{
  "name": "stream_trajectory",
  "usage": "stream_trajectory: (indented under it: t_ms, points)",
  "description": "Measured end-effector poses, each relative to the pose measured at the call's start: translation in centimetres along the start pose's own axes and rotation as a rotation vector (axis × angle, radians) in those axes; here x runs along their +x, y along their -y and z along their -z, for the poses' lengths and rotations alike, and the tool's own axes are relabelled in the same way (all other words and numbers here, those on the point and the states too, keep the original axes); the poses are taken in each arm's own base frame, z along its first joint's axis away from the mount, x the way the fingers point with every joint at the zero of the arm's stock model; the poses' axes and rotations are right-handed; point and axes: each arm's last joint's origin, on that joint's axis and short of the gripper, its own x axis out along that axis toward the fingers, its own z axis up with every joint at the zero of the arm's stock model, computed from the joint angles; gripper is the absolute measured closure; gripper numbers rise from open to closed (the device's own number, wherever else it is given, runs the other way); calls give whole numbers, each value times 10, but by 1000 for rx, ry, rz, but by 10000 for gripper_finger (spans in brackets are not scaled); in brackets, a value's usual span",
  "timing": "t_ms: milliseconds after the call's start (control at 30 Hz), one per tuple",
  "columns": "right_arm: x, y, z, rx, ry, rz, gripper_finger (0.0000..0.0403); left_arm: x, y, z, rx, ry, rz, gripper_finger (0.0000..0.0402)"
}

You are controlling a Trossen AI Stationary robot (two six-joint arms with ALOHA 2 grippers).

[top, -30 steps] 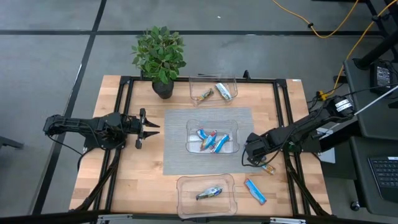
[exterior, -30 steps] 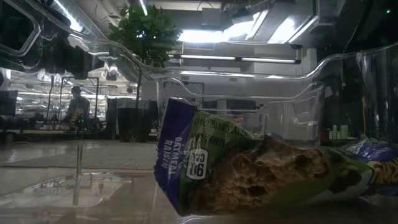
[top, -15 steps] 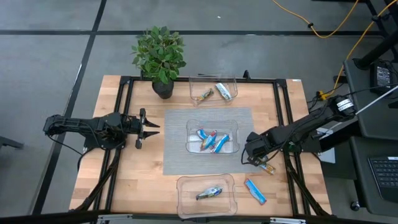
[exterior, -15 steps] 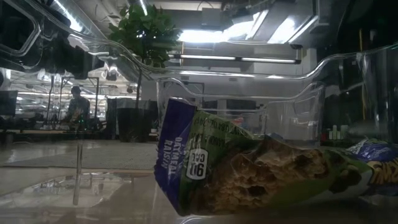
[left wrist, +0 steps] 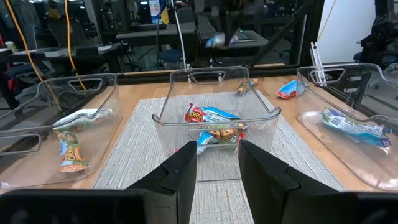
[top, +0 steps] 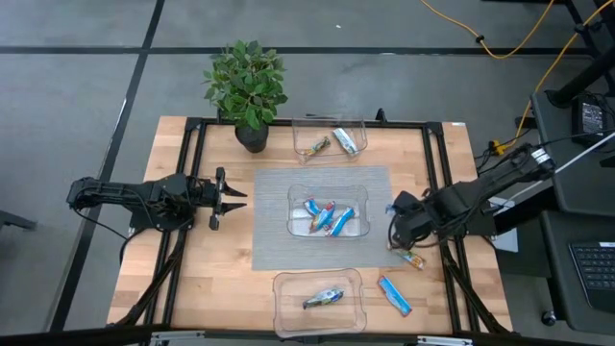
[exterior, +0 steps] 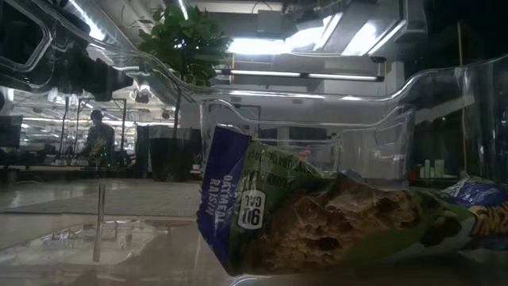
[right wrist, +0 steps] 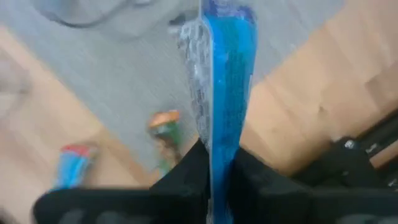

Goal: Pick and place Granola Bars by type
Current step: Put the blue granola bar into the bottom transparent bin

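Note:
My right gripper (top: 396, 223) is over the table's right part, beside the middle bin (top: 293, 213), shut on a bright blue bar (right wrist: 221, 81). My left gripper (top: 233, 197) waits open at the mat's left edge, facing the bins. Several bars (top: 328, 215) lie in the middle bin, two in the far bin (top: 332, 141), one (top: 322, 299) in the near bin, shown close up as a green-blue wrapper (exterior: 317, 214). A brown-orange bar (top: 413, 258) and a blue bar (top: 393, 295) lie flat on the wood to the right. My right gripper pinches the bright blue bar between its two fingers (right wrist: 194, 171), at one end of the wrapper (right wrist: 219, 146). The bar shows edge on and sticks out beyond the fingertips, along them. It is lifted clear, with the mat and wood below it.
A potted plant (top: 247, 88) stands at the far left corner. A grey mat (top: 274, 245) lies under the middle bin. Black frame rails (top: 437, 154) run along the table's edges. Bare wood shows on the left between my left arm and the mat.
My right gripper has risen from low over the table beside the middle bin and shifted slightly toward the right and far edges, carrying the blue bar. The left arm has kept still.

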Motion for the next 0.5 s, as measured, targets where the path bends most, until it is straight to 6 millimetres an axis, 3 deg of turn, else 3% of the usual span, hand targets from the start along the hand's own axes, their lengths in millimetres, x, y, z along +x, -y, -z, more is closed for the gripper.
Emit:
stream_trajectory:
  t_ms: [233, 500]
  points:
    - [-34, -10, -1, -66, 139, -73, 371, 0, 0, 0, 0, 0, 0, 288]
    - [-48, -24, -4, -276, 308, -153, 364, 0, 0, 0, 0, 0, -1, 288]
